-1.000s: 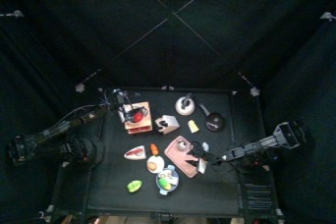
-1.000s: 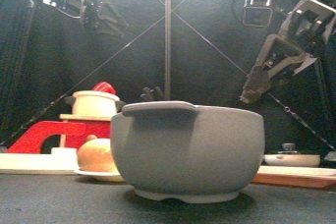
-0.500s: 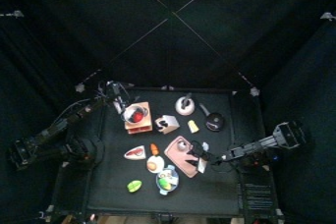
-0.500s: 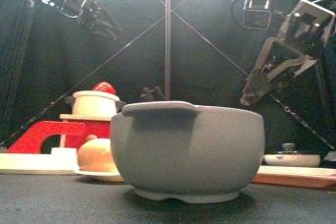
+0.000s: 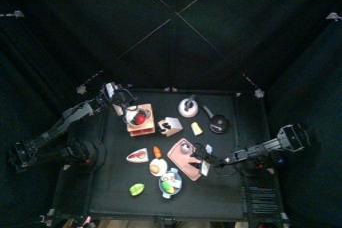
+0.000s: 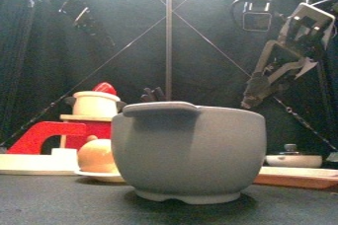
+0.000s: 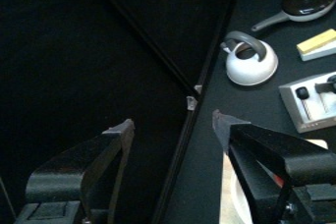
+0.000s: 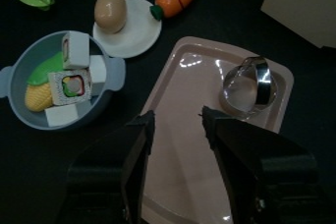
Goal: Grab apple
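The left tool point(image 7: 171, 140), its jaws wide and empty, should descend straight over the apple point(image 5: 135, 117) at back-left of the desk point(image 5: 227, 147), then close gently.

Dim throughout; black curtains swallow most light; from above, only the table point(image 5: 171, 177) is lit; the front view shows a grey bowl point(image 6: 185, 155) close and soft, lit from above; glare streaks the pink tray point(image 8: 197, 120) and metal strainer point(image 8: 250, 81).

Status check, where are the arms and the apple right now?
Left gripper open, at table's back-left edge. Right gripper open over pink tray. Apple on board, untouched.
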